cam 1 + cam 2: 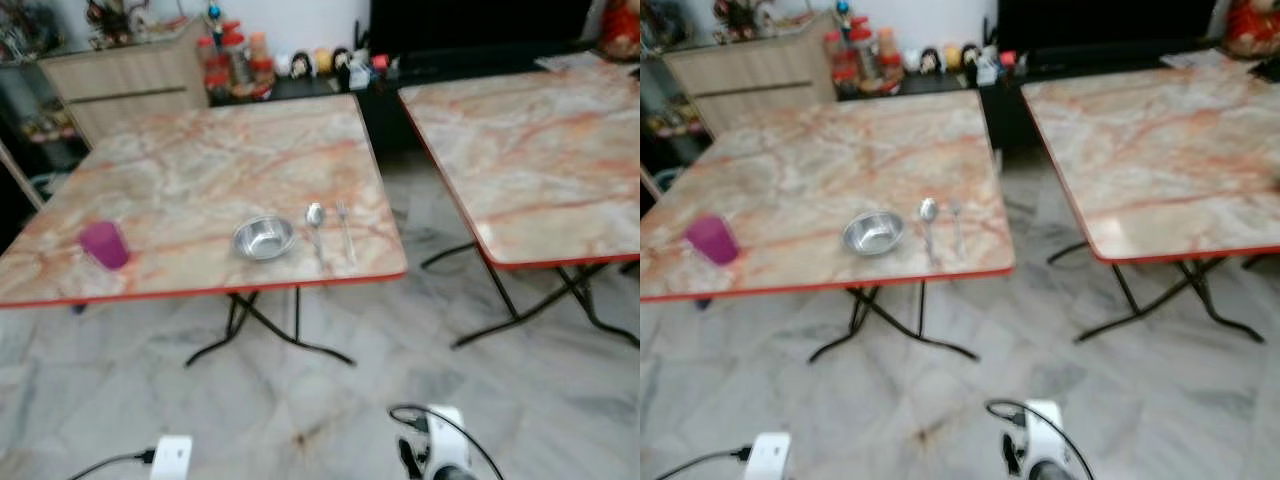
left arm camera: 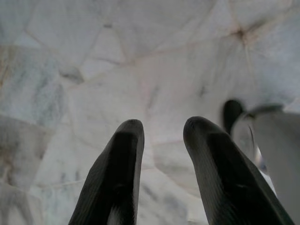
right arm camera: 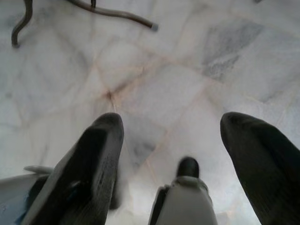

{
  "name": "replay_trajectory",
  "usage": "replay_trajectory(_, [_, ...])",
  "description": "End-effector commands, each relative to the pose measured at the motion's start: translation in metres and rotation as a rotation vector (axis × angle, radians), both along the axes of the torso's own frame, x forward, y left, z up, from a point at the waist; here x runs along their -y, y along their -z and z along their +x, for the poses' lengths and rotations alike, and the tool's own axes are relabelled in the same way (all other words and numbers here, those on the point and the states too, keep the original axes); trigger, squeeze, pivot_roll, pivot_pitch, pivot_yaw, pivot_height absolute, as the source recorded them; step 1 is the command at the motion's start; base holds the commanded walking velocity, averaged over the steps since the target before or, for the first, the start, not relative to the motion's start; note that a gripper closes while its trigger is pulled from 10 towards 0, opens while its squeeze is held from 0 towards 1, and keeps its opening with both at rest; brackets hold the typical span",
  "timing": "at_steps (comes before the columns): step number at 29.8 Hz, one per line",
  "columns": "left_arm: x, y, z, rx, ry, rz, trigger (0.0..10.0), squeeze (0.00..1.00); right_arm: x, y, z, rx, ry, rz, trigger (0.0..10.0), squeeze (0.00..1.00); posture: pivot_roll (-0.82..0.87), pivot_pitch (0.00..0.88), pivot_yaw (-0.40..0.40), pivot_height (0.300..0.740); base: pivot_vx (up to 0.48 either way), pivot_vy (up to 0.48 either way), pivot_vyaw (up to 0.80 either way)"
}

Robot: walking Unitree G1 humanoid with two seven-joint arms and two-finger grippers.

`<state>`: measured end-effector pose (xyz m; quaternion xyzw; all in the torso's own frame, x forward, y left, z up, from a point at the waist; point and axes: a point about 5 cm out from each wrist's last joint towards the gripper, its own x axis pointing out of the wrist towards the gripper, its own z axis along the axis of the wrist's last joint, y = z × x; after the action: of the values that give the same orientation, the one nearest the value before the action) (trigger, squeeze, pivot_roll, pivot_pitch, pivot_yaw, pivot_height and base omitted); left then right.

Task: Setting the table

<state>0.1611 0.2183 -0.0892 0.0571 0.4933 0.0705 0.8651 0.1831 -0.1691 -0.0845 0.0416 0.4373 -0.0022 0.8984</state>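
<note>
A marble-patterned folding table (image 1: 190, 150) stands ahead on my left. Near its front edge lie a steel bowl (image 1: 263, 238), a spoon (image 1: 315, 222) and a fork (image 1: 345, 228), side by side. A purple cup (image 1: 104, 244) stands apart at the table's front left. Both arms hang low over the tiled floor. My left gripper (image 2: 162, 129) is open with nothing between its fingers. My right gripper (image 3: 171, 124) is wide open above the floor, also holding nothing.
A second table of the same kind (image 1: 540, 150) stands to the right, with a floor gap between the two. Black folding legs (image 1: 270, 330) spread under the left table. A wooden cabinet (image 1: 120, 80) and a low shelf of small jars (image 1: 240, 60) line the back wall.
</note>
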Motion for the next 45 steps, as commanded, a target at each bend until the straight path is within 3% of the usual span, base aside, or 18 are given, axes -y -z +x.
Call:
replay_trajectory(1, [-0.008, -0.004, 0.005, 0.025, -0.009, 0.023, 10.0, 0.0, -0.01, -0.002, 0.005, 0.012, -0.007, 0.027, 10.0, 0.0, -0.01, 0.0, 0.055, 0.732, 0.0, 0.0, 0.0])
replay_trajectory(5, [-0.006, -0.007, 0.011, 0.073, -0.041, -0.004, 10.0, 0.0, -0.01, -0.003, 0.007, 0.013, -0.011, 0.019, 10.0, 0.0, -0.01, 0.0, 0.051, 0.732, 0.0, 0.0, 0.0])
replay_trajectory(16, [-0.004, -0.006, 0.011, 0.073, -0.031, 0.018, 10.0, 0.0, -0.01, -0.004, 0.008, 0.02, -0.032, 0.016, 10.0, 0.0, -0.01, 0.0, 0.045, 0.732, 0.0, 0.0, 0.28])
replay_trajectory(45, [0.004, -0.006, 0.015, 0.079, -0.051, -0.008, 10.0, 0.0, -0.001, -0.008, 0.015, 0.061, 0.03, 0.012, 10.0, 0.0, -0.02, 0.0, 0.034, 0.732, 0.343, 0.0, 0.12])
